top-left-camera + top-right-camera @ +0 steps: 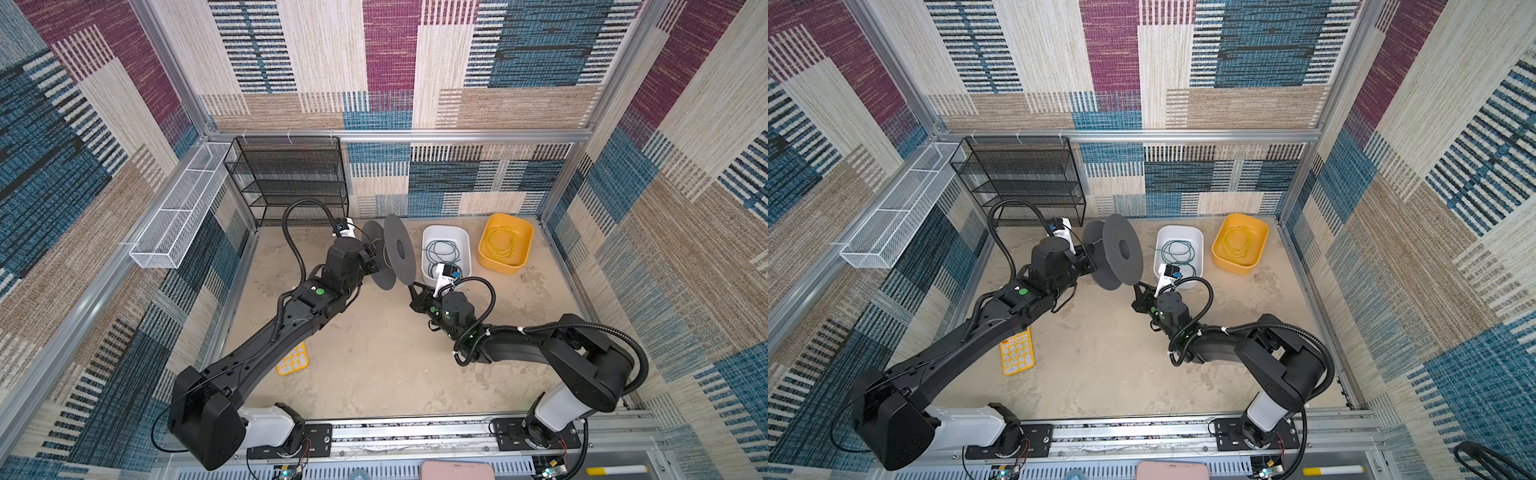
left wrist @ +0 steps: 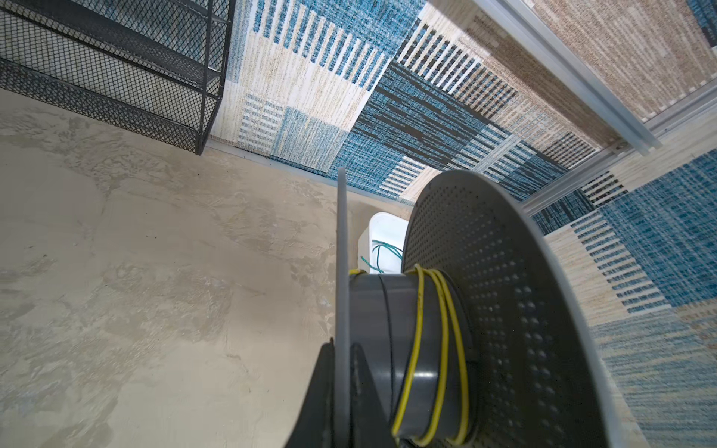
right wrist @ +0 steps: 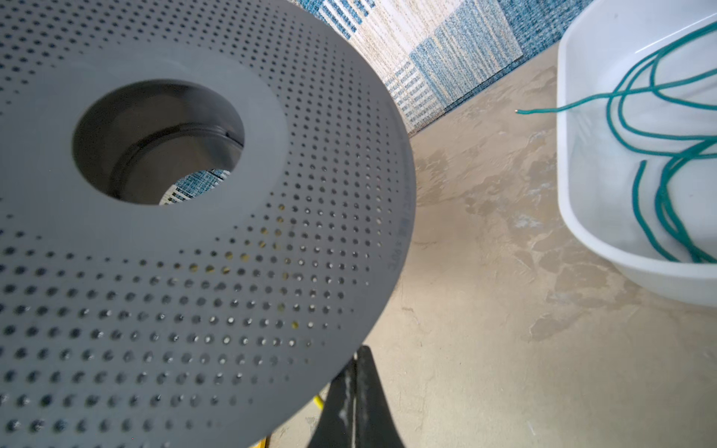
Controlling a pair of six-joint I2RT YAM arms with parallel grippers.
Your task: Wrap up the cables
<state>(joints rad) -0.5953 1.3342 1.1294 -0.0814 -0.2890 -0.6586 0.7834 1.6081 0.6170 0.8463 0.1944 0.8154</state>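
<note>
A grey spool (image 1: pixel 399 249) (image 1: pixel 1121 249) with two perforated flanges is held up off the floor. My left gripper (image 1: pixel 370 257) (image 2: pixel 342 345) is shut on the thin edge of one flange. A few turns of yellow cable (image 2: pixel 446 329) lie round the hub. My right gripper (image 1: pixel 409 287) (image 3: pixel 359 353) is shut at the rim of the other flange, and a yellow strand (image 3: pixel 318 401) runs into its fingers. More yellow loops (image 1: pixel 503 243) lie in a yellow bin. The green cable (image 1: pixel 442 249) (image 3: pixel 659 194) is coiled loosely in a white bin (image 1: pixel 428 232), one end sticking out over its rim.
The yellow bin (image 1: pixel 525 245) stands right of the white one, near the back wall. A black mesh shelf (image 1: pixel 291 178) stands at the back left, with a white wire basket (image 1: pixel 183 216) on the left wall. A flat yellow stencil (image 1: pixel 293 359) lies under the left arm.
</note>
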